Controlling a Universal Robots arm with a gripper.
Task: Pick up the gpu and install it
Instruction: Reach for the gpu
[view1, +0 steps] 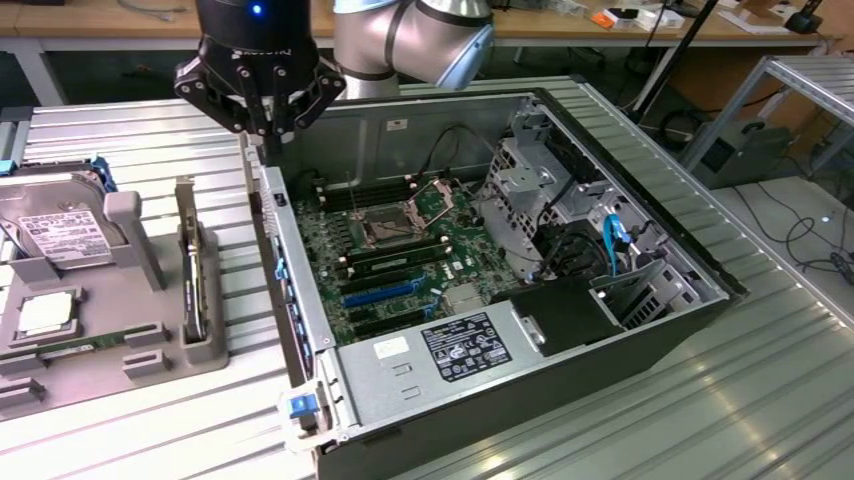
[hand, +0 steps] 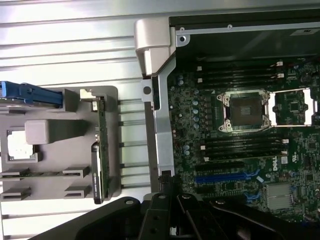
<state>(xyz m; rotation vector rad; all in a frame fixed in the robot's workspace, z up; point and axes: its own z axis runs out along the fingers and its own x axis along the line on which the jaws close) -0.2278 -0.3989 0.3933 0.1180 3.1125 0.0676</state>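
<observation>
On the ribbed surface (view1: 694, 400) lies an open computer case (view1: 400, 125), a grey tray (view1: 220, 362) at its nine o'clock in the exterior view. The hand (view1: 271, 150), shut and empty, hovers over the case's wall; the gpu (view1: 198, 285) stands edgewise in the tray.

Robotics laboratory workstation. An industrial robot arm (view1: 414, 40) stands over a ribbed metal table (view1: 721, 400) bearing an open computer tower (view1: 400, 125) and a grey parts fixture (view1: 160, 372). A cluttered wooden workbench (view1: 574, 32) and loose floor cables (view1: 801, 240) lie behind.
</observation>
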